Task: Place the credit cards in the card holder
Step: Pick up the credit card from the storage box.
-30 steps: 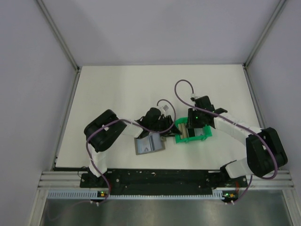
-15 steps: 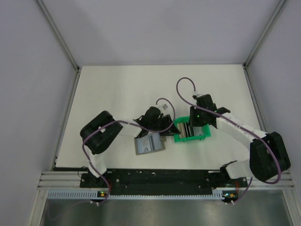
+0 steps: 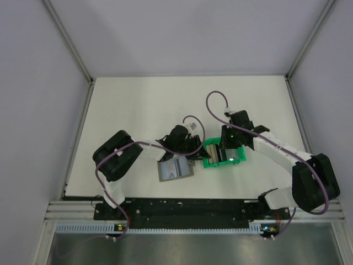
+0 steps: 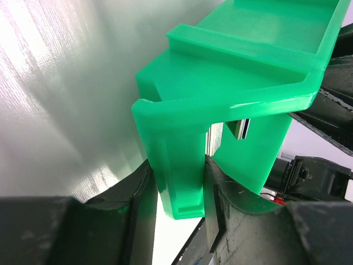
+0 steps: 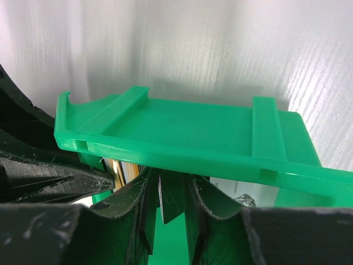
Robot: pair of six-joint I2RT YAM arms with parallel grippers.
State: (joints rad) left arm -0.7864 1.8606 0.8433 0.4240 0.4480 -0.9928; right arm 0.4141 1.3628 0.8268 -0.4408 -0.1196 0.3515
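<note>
Credit cards point(image 3: 219, 155) — a small pack standing on edge inside one green frame point(image 3: 238, 159), directly below the right pincer point(image 5: 171, 187). In the overhead view their thin top edges run near to far, in line with that pincer's reach, and their faces turn left and right. The edges lie too close together to count. Whether the long axis of each is the one running near to far or the upright one cannot be told.

One credit card point(image 5: 164, 201) appears in the right wrist view as a dark thin blade, edge-on, between the two fingers; the pincer is still closing on it, one pad on each side. The frame's top rail crosses just beyond the fingertips.

The left pincer point(image 4: 179, 187) is clamped on a corner post of the green frame, at the end of the frame facing it. The post fills the gap between its fingers. Past that post, pale card edges and one dark card corner show under the rail.

Card holder point(image 3: 175, 169) — one, lying flat on the table point(image 3: 138, 105), just nearward of the left pincer and well to the left of the right one. Its long axis runs left to right, slightly skewed, with a light blue-grey part at the left and a dark stripe right of the middle. Which way its opening faces cannot be told.

Counted: two pincers, one frame, one holder.
</note>
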